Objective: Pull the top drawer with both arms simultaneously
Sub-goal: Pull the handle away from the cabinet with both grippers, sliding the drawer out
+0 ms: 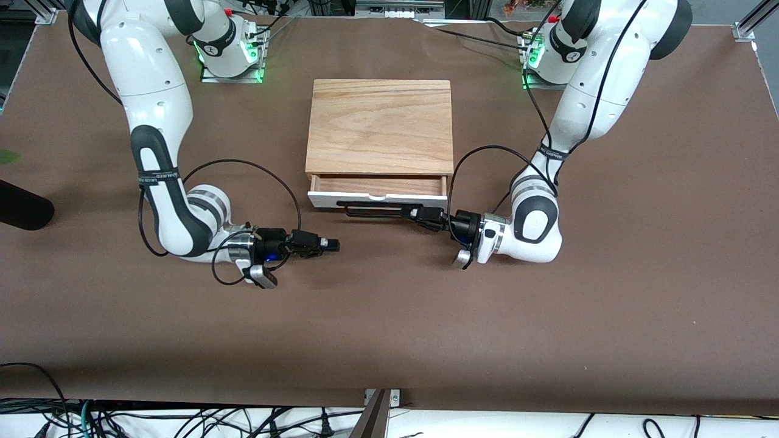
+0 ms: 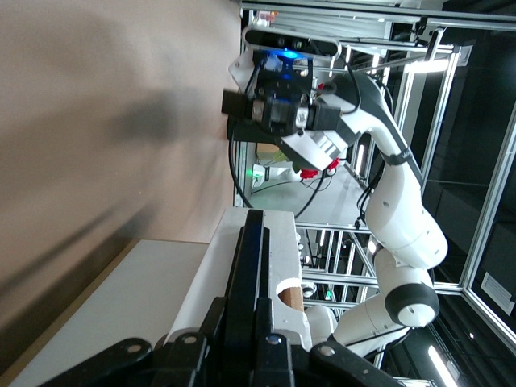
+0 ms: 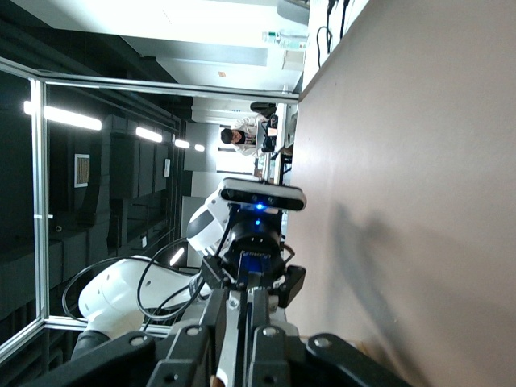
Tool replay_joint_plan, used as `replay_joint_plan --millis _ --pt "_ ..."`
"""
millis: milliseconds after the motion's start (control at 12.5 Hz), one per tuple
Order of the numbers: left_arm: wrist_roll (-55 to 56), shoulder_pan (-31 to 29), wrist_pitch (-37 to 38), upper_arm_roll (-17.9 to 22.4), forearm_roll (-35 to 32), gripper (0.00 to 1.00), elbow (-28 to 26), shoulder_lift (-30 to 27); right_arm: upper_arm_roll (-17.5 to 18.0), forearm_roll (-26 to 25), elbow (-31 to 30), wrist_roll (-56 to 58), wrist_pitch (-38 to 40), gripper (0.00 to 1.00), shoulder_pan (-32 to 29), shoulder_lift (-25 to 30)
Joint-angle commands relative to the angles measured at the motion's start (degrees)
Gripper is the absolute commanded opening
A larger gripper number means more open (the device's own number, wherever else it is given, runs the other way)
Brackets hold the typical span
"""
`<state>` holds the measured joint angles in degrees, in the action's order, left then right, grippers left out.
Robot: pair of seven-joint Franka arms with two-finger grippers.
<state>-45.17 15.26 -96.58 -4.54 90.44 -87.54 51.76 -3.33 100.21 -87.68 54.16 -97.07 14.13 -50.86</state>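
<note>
The top drawer (image 1: 377, 185) stands partly pulled out of the wooden box (image 1: 380, 125), its white front panel (image 2: 197, 290) facing the front camera. My left gripper (image 1: 420, 214) is shut on the black bar handle (image 1: 368, 210) at the end toward the left arm; in the left wrist view the handle (image 2: 251, 250) runs out from between the left gripper (image 2: 248, 314). My right gripper (image 1: 333, 245) is held well above the table, nearer the front camera than the drawer and toward the right arm's end. It is off the handle and shut on nothing, as the right gripper (image 3: 247, 314) shows in its wrist view.
The brown table cover (image 1: 389, 328) stretches wide around the box. A dark cylinder (image 1: 21, 210) pokes in at the right arm's end. Cables loop from both wrists, and the table's front edge (image 1: 389, 404) has wires below it.
</note>
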Motion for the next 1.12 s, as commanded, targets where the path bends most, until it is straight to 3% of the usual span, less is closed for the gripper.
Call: replay_joint_plan --millis 0,320,640,1040 --pt "8.3 0.9 -4.0 -0.6 3.8 0.0 11.4 3.2 0.3 0.0 4.3 -2.3 0.7 0.19 -0.7 -2.8" --pt "11.1 0.7 -4.1 -0.6 3.7 0.0 13.3 3.2 0.3 -1.1 2.3 -2.6 0.8 0.22 1.2 -1.4" --pt "11.6 0.6 -4.0 -0.6 3.6 0.0 13.4 3.2 0.4 -1.8 -6.5 -1.4 1.1 0.26 2.6 3.4" --pt "12.2 0.1 -3.8 -0.5 3.6 0.0 13.5 3.0 0.8 -2.8 -10.7 -1.6 1.1 0.28 2.6 7.3"
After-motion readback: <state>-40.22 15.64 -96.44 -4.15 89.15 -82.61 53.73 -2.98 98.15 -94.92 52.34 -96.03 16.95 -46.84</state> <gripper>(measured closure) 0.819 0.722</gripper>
